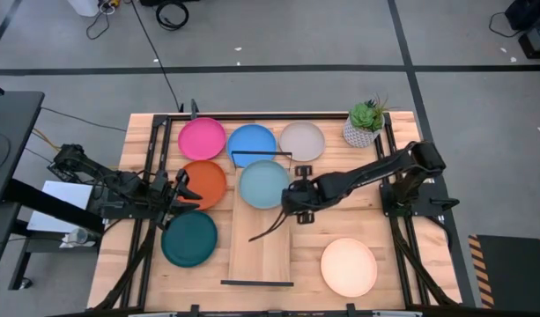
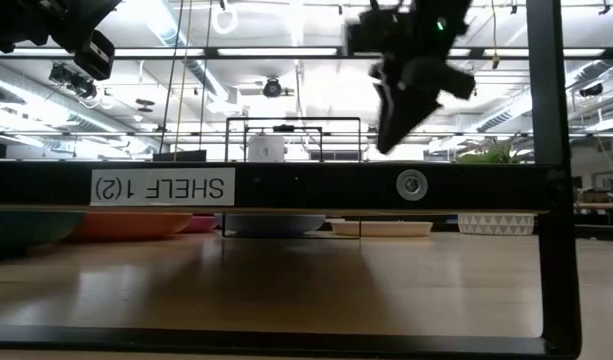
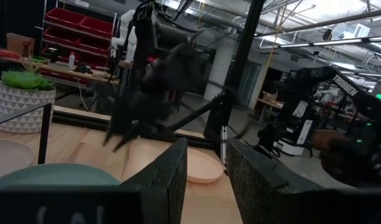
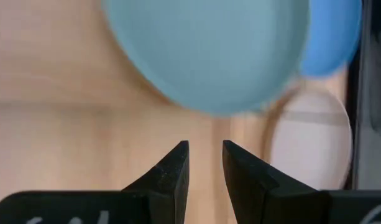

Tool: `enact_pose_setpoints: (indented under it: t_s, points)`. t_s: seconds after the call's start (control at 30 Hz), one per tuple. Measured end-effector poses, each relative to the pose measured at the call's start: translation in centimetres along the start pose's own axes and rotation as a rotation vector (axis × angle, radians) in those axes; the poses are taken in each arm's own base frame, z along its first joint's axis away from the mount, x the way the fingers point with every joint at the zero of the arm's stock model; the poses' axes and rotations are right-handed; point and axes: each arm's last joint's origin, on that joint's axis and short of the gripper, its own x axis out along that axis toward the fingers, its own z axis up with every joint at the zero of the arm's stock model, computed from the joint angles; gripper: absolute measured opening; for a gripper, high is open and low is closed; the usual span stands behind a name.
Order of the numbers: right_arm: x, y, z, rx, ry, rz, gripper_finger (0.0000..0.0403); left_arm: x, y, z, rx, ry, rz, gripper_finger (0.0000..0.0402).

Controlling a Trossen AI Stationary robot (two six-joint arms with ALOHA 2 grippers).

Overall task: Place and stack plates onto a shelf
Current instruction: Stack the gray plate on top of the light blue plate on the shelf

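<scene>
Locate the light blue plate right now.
In the high view the light blue plate lies at the far end of the shelf, just in front of the blue plate, between the orange plate and the right gripper.

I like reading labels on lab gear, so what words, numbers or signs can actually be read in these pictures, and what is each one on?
"SHELF 1(2)", showing upside down: a white label on the black rail of the shelf, in the low view.
Pale marks on the left claw and right claw bodies: cut off by the picture's edge, unreadable.
White lettering on the dark arm in the left wrist view: too blurred to read.
</scene>
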Motion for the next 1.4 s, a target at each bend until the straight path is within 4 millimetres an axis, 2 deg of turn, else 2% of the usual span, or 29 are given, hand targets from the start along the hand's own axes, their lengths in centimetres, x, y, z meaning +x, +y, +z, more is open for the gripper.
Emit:
enact_pose_setpoints:
  t_s: [0.2, 0.37, 0.67, 0.87, 1.03, 1.23, 1.4]
  points:
    - [2.4, -1.2, -4.0, 0.063, -0.011, -0.028, 0.0103, 0.0, 0.0, 0.0, 0.001, 0.002, 0.0, 0.0118]
    - [3.9, -3.4, -7.1, 0.123, -0.075, -0.038, 0.0103, 0.0, 0.0, 0.0, 0.003, 0.002, 0.001, 0.0118]
    - [7.4, -8.2, -10.4, 0.17, -0.088, 0.039, 0.012, 0.0, 0.0, 0.0, 0.012, 0.0, 0.0, 0.0118]
    - [8.7, -11.6, -11.7, 0.211, -0.111, 0.084, 0.0174, 0.0, 0.0, 0.0, 0.011, 0.0, 0.0, 0.0118]
    - [9.1, -13.0, -12.3, 0.203, -0.138, 0.099, 0.0214, 0.0, 0.0, 0.0, 0.011, 0.0, 0.0, 0.0118]
    - [9.6, -13.2, -12.4, 0.209, -0.133, 0.101, 0.0208, 0.0, 0.0, 0.0, 0.011, 0.0, 0.0, 0.0118]
    - [11.5, -12.7, -12.4, 0.196, -0.087, 0.125, 0.0189, 0.0, 0.0, 0.0, 0.008, -0.003, 0.002, 0.0118]
